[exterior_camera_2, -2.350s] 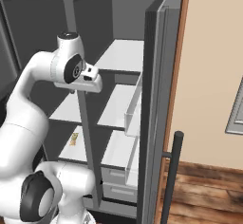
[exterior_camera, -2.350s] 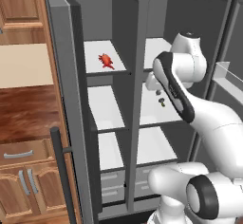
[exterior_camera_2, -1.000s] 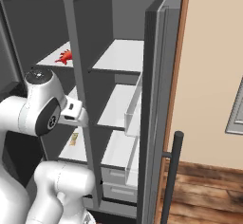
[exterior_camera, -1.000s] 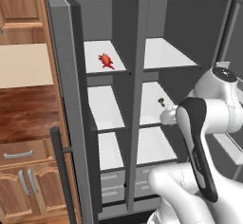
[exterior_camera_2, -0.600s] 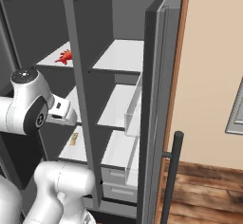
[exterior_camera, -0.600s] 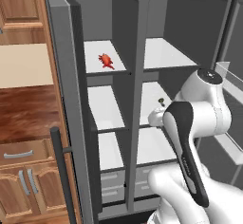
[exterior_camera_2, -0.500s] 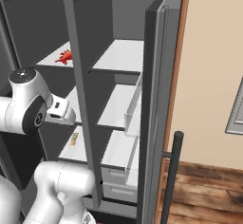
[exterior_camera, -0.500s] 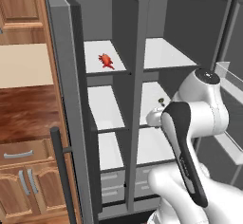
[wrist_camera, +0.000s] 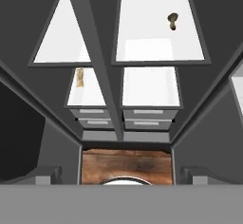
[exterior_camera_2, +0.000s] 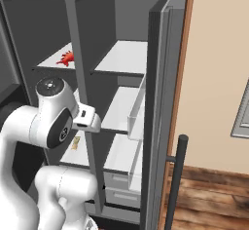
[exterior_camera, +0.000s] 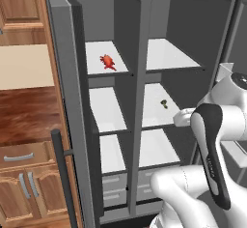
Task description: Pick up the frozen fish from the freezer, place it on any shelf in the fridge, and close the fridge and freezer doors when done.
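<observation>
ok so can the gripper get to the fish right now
Probably yes. The freezer door stands open and the fish lies alone on the top shelf. The open gripper points lower, so the arm must lift first.

Home kitchen: open side-by-side fridge [exterior_camera: 173, 77] and freezer [exterior_camera: 108, 101], wooden cabinets [exterior_camera: 24, 183], wood floor [exterior_camera_2: 214, 200].

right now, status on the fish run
Gripper open, empty. Frozen fish on top freezer shelf, untouched. Both doors open, nothing blocking.

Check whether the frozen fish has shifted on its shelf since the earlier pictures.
No. The frozen fish lies at the same spot on the freezer's top shelf, left of the centre divider.
</observation>
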